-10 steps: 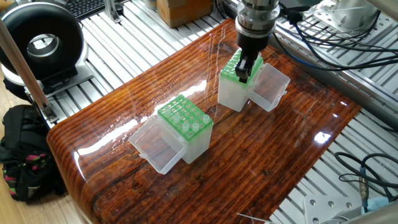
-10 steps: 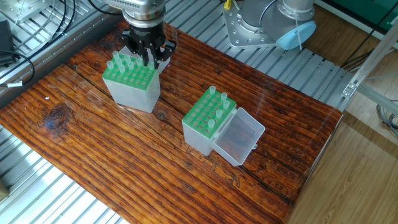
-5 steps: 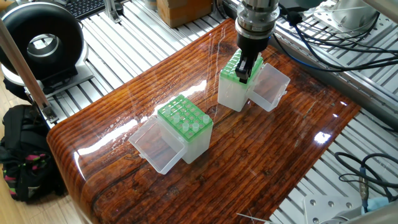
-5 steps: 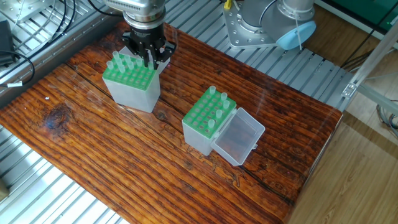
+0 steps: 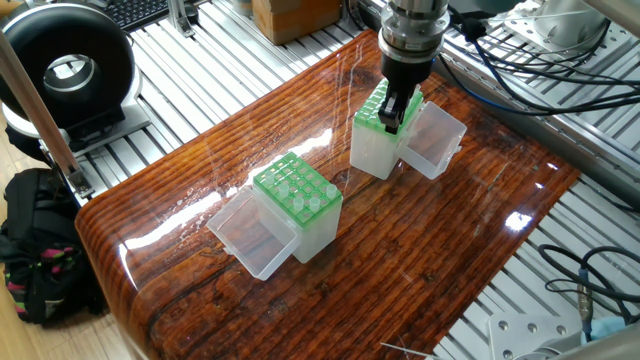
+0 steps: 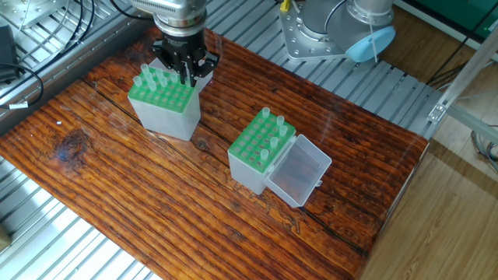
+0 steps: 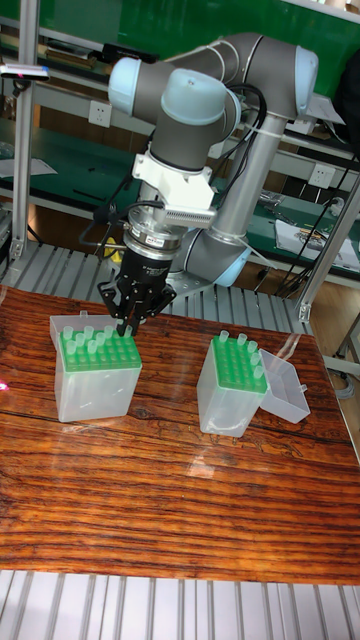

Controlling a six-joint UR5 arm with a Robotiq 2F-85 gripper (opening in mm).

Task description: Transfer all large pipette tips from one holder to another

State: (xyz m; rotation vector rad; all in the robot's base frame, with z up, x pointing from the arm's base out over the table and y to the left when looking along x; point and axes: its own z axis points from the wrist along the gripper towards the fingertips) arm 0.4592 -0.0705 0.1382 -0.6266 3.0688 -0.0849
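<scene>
The gripper (image 6: pixel 187 75) sits at the back edge of the rack (image 6: pixel 163 105); whether its jaws are apart or clamped on a pipette tip (image 6: pixel 147 73) I cannot tell.

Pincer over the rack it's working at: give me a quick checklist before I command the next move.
1. Pincer lined up over the back edge of the rack under it: ok.
2. Pincer closed on a tip: cannot tell, fingertips hide it.
3. Rack under the pincer upright on the table: ok.
4. Other rack upright, lid open to the side: ok.
5. Tips standing straight in the rack under the pincer: ok.
6. Free holes in the other rack: ok, only a few tips stand there.
</scene>
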